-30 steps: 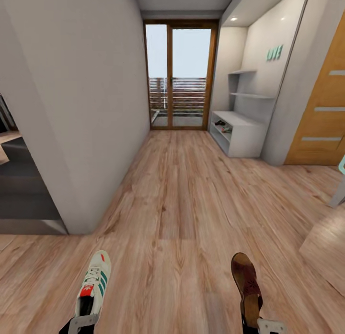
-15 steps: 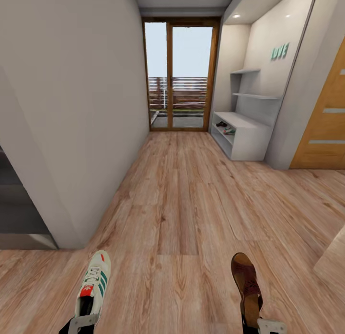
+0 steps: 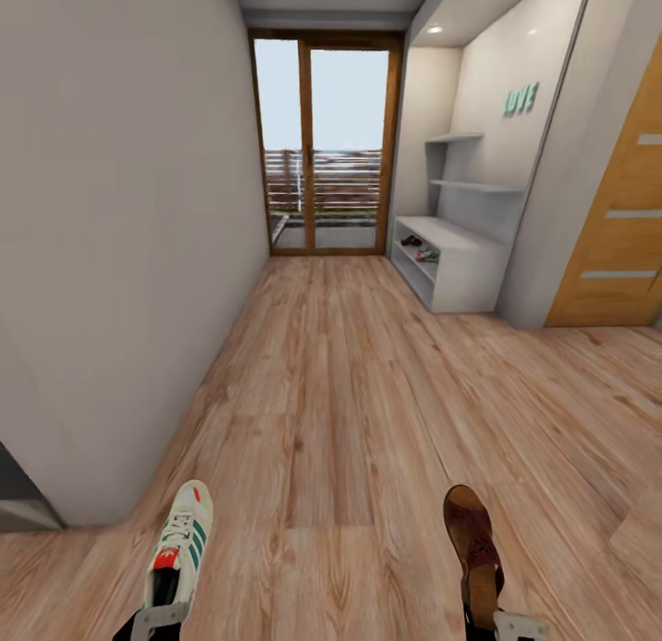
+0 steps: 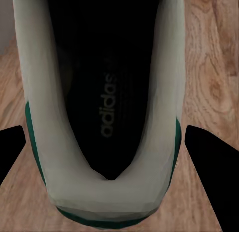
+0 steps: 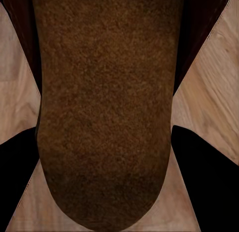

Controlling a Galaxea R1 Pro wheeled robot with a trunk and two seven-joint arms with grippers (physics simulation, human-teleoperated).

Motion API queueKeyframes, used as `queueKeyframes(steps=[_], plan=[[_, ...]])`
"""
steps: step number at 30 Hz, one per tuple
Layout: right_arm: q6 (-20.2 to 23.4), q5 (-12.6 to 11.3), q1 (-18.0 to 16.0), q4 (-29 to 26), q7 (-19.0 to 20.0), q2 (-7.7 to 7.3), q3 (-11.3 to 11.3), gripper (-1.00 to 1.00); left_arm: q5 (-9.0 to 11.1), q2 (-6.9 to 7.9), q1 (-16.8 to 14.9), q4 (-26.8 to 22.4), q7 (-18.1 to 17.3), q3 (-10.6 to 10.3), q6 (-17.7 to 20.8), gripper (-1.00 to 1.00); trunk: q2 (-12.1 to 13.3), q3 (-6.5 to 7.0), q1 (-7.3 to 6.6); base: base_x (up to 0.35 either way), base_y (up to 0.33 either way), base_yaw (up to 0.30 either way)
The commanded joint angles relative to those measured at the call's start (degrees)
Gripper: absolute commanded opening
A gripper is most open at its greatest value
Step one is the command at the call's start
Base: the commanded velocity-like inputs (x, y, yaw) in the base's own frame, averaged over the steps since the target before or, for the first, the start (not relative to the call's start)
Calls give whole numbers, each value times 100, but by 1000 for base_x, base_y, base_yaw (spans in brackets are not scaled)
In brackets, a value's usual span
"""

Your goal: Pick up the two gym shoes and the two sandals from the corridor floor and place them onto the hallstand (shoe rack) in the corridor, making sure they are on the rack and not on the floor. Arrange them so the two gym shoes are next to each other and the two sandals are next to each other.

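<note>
I am in a corridor with a wood-plank floor (image 3: 340, 393), facing a glass door (image 3: 322, 144) at its far end. My left gripper (image 3: 161, 618) grips a white sneaker (image 3: 179, 549) by its heel, the toe pointing ahead toward the door; from my left wrist, the sneaker (image 4: 104, 107) sits between the two dark fingers (image 4: 11, 154), its black insole and green-edged heel facing the camera. My right gripper (image 3: 506, 623) grips a brown sandal (image 3: 473, 544) by its heel, toe also pointing toward the door; from my right wrist, the dark brown footbed of the sandal (image 5: 104, 112) lies between the dark fingers (image 5: 206, 177), pressed at both sides. The hallstand (image 3: 450, 264) stands against the right wall just before the door, well apart from me, with mint letters (image 3: 520, 99) above it. On its low shelf lie a second sneaker (image 3: 428, 254) and a dark shoe (image 3: 411, 242), too small to make out clearly. A wooden door (image 3: 616, 227) stands to the hallstand's right.
</note>
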Motion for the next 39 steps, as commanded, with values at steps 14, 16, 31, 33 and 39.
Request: queueKeyframes(steps=[14, 16, 31, 33, 39], plan=[[-14, 32, -4, 3, -24, 1, -5, -100, -50, -3, -3, 3, -23, 49, -19, -100, -2, -5, 2, 338, 0, -2], [-14, 32, -4, 3, -23, 1, -5, -100, -50, -3, -3, 3, -23, 49, -19, -100, -2, -5, 2, 338, 0, 0], [-14, 32, -4, 3, -23, 1, -5, -100, -49, -3, -3, 3, -23, 48, -19, -100, -2, -5, 2, 338, 0, 0], [-14, 32, -4, 3, -23, 1, -5, -100, -48, -3, -3, 3, -23, 49, -19, -100, -2, -5, 2, 338, 0, 0], [-14, 32, -4, 3, -23, 1, -5, -100, -50, -3, -4, 3, -23, 49, -19, -100, -2, -5, 2, 338, 0, 0]])
